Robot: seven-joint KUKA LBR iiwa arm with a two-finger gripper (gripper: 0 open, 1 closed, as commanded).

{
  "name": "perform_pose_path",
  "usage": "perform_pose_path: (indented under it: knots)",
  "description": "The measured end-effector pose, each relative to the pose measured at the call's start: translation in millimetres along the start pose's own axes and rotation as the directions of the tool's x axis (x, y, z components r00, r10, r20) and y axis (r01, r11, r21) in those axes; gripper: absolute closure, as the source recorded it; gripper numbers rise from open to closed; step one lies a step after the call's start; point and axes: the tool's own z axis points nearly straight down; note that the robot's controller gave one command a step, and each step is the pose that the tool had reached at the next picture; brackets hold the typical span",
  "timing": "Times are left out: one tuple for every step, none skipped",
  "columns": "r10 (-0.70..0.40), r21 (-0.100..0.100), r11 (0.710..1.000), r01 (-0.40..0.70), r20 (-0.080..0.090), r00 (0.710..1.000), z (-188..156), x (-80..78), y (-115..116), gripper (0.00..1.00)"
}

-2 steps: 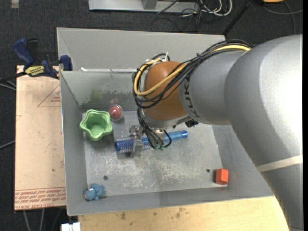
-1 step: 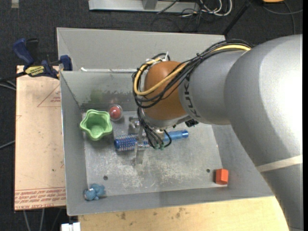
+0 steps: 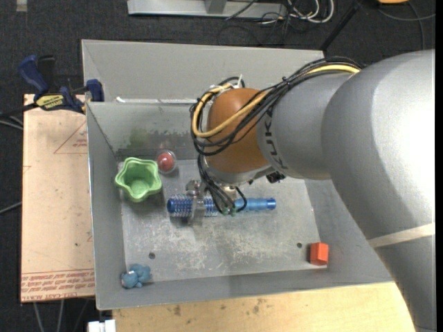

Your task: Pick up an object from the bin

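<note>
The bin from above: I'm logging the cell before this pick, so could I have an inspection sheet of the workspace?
Surface: grey bin, floor scuffed and speckled, bare along the near middle.
Job's things: blue brush lying flat mid-bin, bristle head to the left, handle to the right.
Clutter: green cup with a wavy rim at the left; red ball beside it; orange block at the near right; small blue lump in the near left corner.
Grippers: gripper low over the brush, between head and handle.
Cables: yellow and black cables looped round the orange wrist cover.
Surroundings: dark floor around the bin.
</note>
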Motion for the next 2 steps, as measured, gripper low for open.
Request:
perform_pose_path:
  knots:
    - [0.0, -0.001, 1.0, 0.0, 0.009, 1.0, -111.6, 3.4, -19.0, 1.0]
    - [-0.044, 0.0, 0.999, 0.044, 0.011, 0.999, -229.3, -14.6, -26.0, 1.0]
